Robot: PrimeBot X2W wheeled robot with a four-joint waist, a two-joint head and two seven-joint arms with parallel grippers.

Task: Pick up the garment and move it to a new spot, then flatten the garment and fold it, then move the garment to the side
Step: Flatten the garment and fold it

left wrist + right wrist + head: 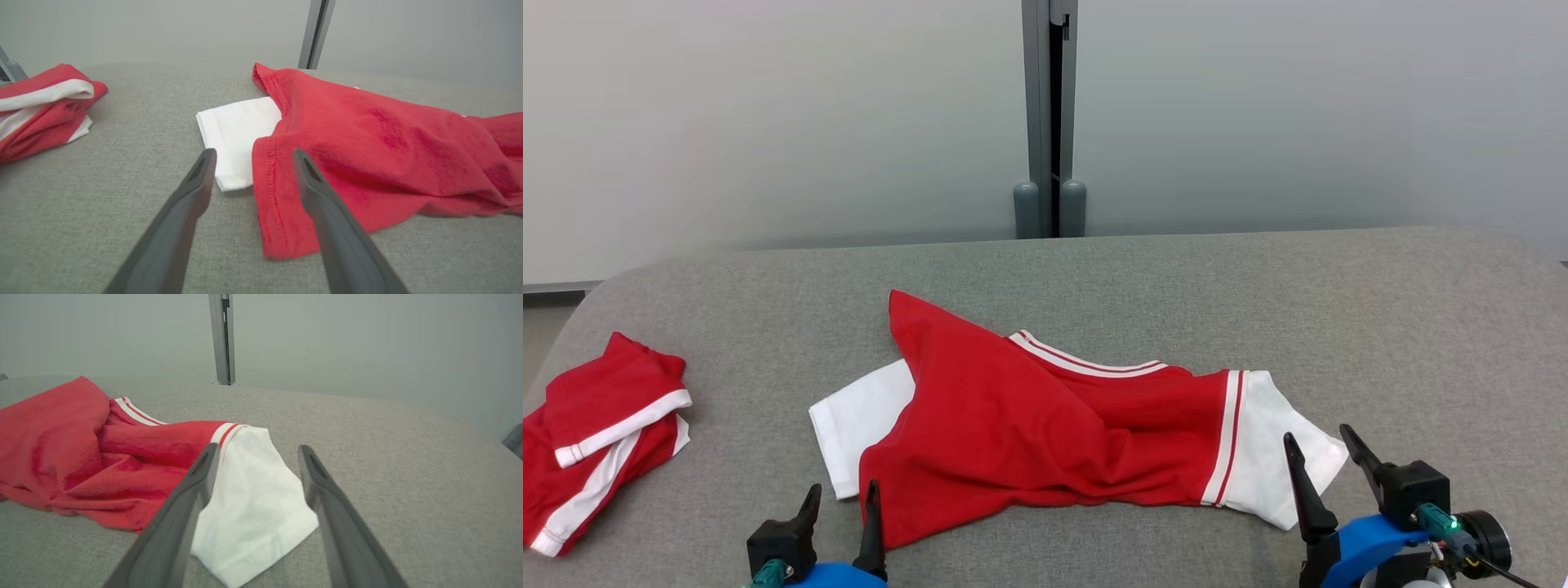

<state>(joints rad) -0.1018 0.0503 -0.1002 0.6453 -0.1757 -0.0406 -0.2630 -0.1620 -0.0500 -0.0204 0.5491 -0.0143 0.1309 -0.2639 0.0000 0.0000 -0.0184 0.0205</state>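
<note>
Grey table [1258, 286] holds the garment [1013, 425] and, leftward, a second garment [596, 425].

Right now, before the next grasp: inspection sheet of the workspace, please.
Surface: grey fabric table, flat.
Job's things: red shirt, rumpled and partly folded over itself, mid-table.
Clutter: second red-and-white garment bunched at the table's left edge.
Grippers: left gripper open at the shirt's near hem; right gripper open at its white sleeve; neither holds cloth.
Cables: dark cable at the right wrist.
Surroundings: pale wall, grey post behind.
</note>
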